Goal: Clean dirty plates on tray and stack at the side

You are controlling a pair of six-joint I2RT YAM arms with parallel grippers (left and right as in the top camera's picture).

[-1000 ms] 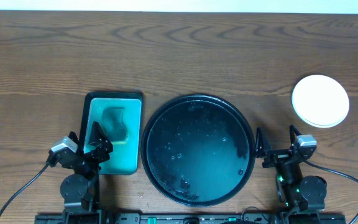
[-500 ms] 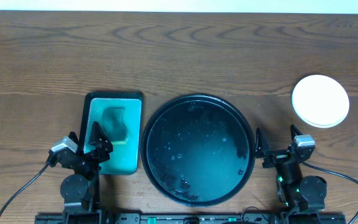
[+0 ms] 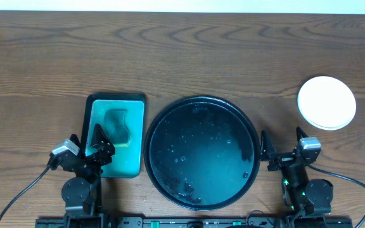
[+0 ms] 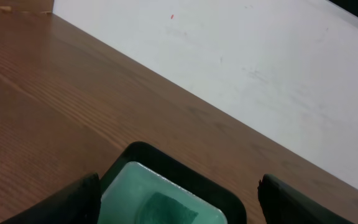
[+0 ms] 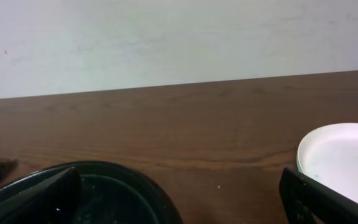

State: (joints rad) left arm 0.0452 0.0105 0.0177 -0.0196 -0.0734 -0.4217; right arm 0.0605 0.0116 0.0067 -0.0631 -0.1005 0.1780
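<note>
Your plates (image 3: pixel 326 102) lie stacked flat, faces up, right of frame; tray (image 3: pixel 201 152) flat at centre; left hand (image 4: pixel 179 190) and right hand (image 5: pixel 179 183) both spread.

Robotics lab bench: a wood-grain table (image 3: pixel 182 57) stands against a plain white wall (image 5: pixel 179 37), with a cabled left arm (image 3: pixel 78 190) and right arm (image 3: pixel 306 193) mounted on a black rail (image 3: pixel 138 223) at its near edge.

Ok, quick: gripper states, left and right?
Left gripper: open, holding nothing.
Right gripper: open, holding nothing.
</note>
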